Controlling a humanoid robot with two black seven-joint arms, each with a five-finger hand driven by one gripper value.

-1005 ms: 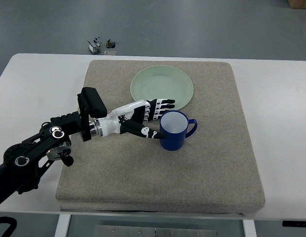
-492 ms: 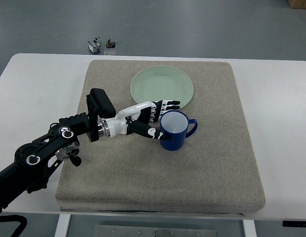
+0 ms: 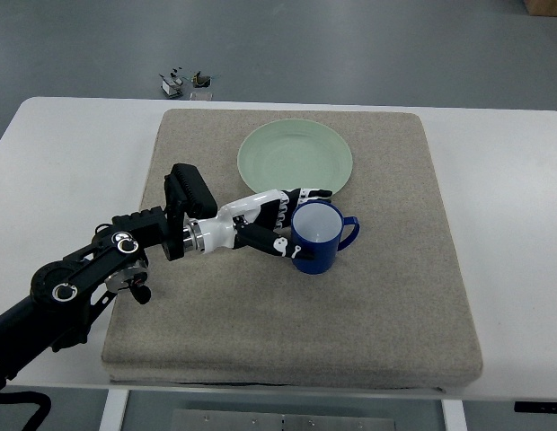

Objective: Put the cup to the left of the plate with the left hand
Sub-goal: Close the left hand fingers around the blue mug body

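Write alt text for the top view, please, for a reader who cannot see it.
The robot's left hand reaches from the left and wraps its fingers around an upright blue mug on a grey mat. A pale green plate lies just beyond the mug, on the same mat.

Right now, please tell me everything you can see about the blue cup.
The blue cup is a glossy mug, ceramic by its look, dark blue outside and pale inside, seemingly empty. It stands upright on the grey mat, just below the green plate, apart from its rim. Its handle points right. The left hand is against its left side, thumb in front and fingers behind, closing round it; a firm grip cannot be confirmed.
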